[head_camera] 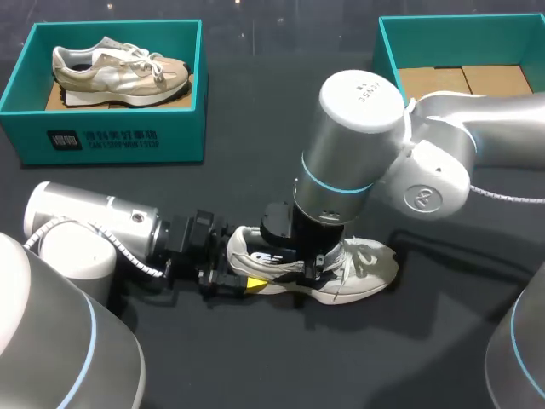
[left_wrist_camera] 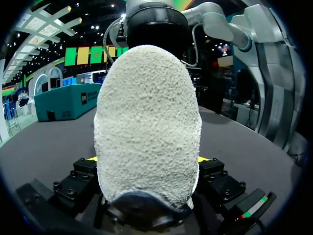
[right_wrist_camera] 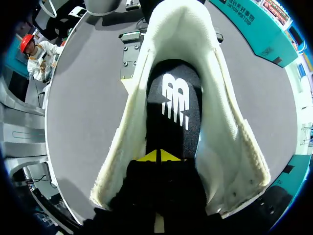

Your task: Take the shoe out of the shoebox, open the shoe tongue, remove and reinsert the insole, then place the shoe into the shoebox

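Well apart, shoe [head_camera: 366, 264] and right shoebox [head_camera: 460, 38].

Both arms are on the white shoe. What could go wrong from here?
The right jaws seem to pinch the insole at one small spot; it may slip free when pulled. The left jaws hold just the heel of the shoe, so pulling could lift or twist the shoe.

White shoe [left_wrist_camera: 146, 122] with a rough, nubbly cloth heel (much like terry) and a fleecy lining; its black insole [right_wrist_camera: 173, 112] looks smooth and matt. Matt dark table [head_camera: 255, 366]. Smooth, faintly glossy silver right arm [head_camera: 349, 145].
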Available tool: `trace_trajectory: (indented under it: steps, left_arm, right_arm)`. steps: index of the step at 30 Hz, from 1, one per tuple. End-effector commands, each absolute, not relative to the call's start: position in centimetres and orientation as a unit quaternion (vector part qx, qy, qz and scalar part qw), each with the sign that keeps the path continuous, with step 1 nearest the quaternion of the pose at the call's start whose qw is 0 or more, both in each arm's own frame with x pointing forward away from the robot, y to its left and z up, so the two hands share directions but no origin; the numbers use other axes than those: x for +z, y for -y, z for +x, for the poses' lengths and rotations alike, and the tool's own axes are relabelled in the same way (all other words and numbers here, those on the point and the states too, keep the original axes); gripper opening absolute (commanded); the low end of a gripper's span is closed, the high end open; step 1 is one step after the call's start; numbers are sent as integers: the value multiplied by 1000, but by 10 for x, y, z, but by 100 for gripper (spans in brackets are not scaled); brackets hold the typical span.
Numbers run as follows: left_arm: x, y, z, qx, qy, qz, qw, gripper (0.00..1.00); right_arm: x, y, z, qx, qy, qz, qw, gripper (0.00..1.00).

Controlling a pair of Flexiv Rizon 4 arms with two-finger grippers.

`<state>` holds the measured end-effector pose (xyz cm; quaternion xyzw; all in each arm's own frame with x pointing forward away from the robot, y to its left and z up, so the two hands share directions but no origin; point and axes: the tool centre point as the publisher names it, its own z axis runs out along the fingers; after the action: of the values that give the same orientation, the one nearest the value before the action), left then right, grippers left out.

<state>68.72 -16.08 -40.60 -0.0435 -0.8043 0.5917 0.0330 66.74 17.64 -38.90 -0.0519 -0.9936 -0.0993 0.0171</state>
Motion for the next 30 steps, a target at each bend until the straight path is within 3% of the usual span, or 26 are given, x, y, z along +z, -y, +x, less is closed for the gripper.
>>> trace_trajectory:
  steps: [1, 13, 30]
  left_arm:
    - [-408, 162, 687, 591, 805, -43, 32, 0]
    - [-408, 162, 687, 591, 805, -43, 32, 0]
    - [-408, 162, 687, 591, 805, -43, 32, 0]
  right_arm:
    - [-373, -172, 665, -156, 987, -42, 9, 0]
    - [-359, -181, 677, -222, 973, -57, 16, 0]
    - [-353, -204, 677, -106, 980, -88, -141, 0]
